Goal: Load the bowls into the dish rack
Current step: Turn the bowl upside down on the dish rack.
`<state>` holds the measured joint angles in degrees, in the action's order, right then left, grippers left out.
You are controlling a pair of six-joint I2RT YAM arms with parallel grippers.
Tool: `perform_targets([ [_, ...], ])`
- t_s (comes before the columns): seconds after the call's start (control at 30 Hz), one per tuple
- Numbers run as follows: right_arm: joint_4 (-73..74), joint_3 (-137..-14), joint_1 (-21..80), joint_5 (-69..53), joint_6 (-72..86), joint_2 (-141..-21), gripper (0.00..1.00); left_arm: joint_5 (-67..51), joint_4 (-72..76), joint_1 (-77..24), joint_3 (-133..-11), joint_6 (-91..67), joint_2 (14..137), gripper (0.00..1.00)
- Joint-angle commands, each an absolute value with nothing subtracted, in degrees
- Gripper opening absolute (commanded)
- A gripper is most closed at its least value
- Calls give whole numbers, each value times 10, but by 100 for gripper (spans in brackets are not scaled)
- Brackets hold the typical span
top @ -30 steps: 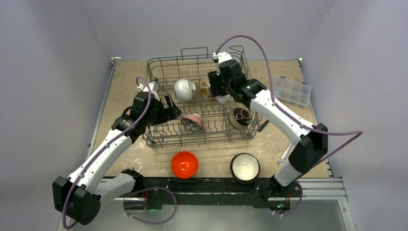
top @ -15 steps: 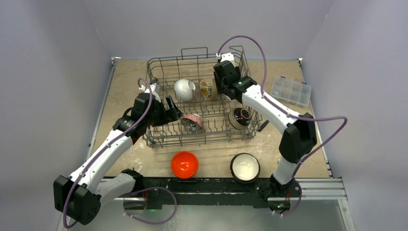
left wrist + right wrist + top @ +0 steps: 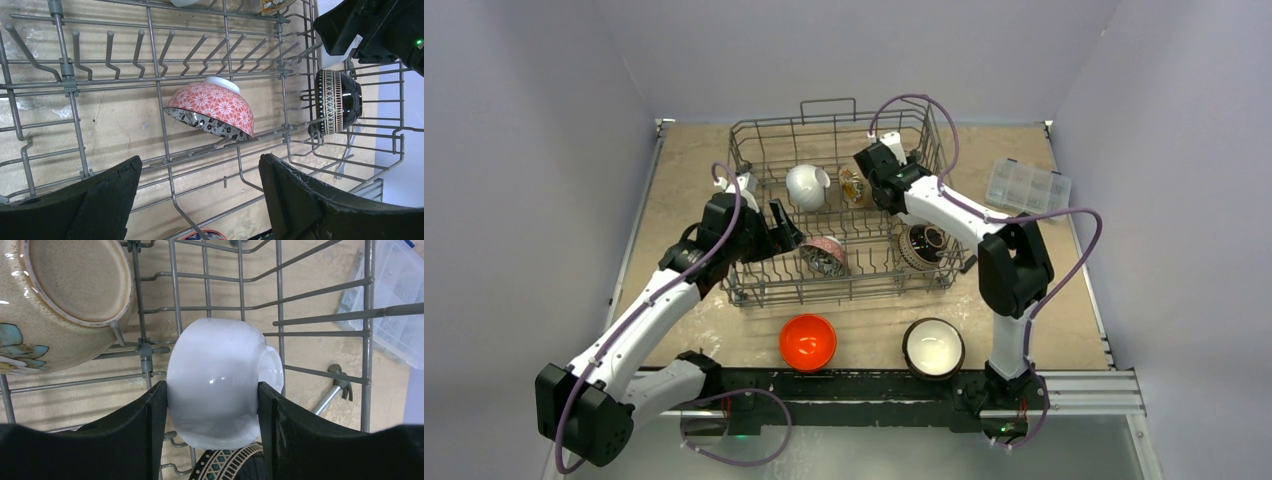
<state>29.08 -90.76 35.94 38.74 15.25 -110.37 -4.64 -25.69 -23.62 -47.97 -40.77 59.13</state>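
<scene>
The dish rack [image 3: 742,170] stands mid-table. In it are a white bowl [image 3: 807,186], a tan flowered bowl [image 3: 853,185], a red-patterned bowl [image 3: 824,255] and a dark patterned bowl [image 3: 921,245]. My right gripper [image 3: 884,192] is low over the rack's back right part, shut on a plain white bowl [image 3: 220,375] held on its side above the wires, beside the tan bowl [image 3: 65,300]. My left gripper [image 3: 782,225] is open and empty over the rack's left side, near the red-patterned bowl [image 3: 212,107]. An orange bowl [image 3: 808,341] and a dark bowl with cream inside [image 3: 933,347] sit on the table in front.
A clear plastic compartment box [image 3: 1029,188] lies at the right of the rack. The rack's handle loop [image 3: 828,103] rises at the back. Upright tines [image 3: 140,50] stand behind the red-patterned bowl. The arm bases and rail [image 3: 864,385] line the near edge.
My right wrist has moved down over the rack with the white bowl, and its elbow has swung inward. The left arm has not moved.
</scene>
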Motion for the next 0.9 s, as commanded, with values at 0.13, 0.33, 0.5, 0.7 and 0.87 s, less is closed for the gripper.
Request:
perform_targets([
  [0.13,328,-897,358,389,177,-1074,0,-59,-228,-232,-495,-397,596,86],
  [0.33,348,-896,358,379,179,-1067,12,-79,-213,-232,-492,-405,606,86],
  [0.5,360,-913,358,361,171,-1045,54,-102,-193,-232,-483,-420,611,85],
  [0.7,342,-930,359,332,156,-995,77,-137,-129,-235,-444,-486,611,79],
  [0.87,313,-920,359,279,149,-958,84,-115,-54,-279,-415,-545,622,74],
])
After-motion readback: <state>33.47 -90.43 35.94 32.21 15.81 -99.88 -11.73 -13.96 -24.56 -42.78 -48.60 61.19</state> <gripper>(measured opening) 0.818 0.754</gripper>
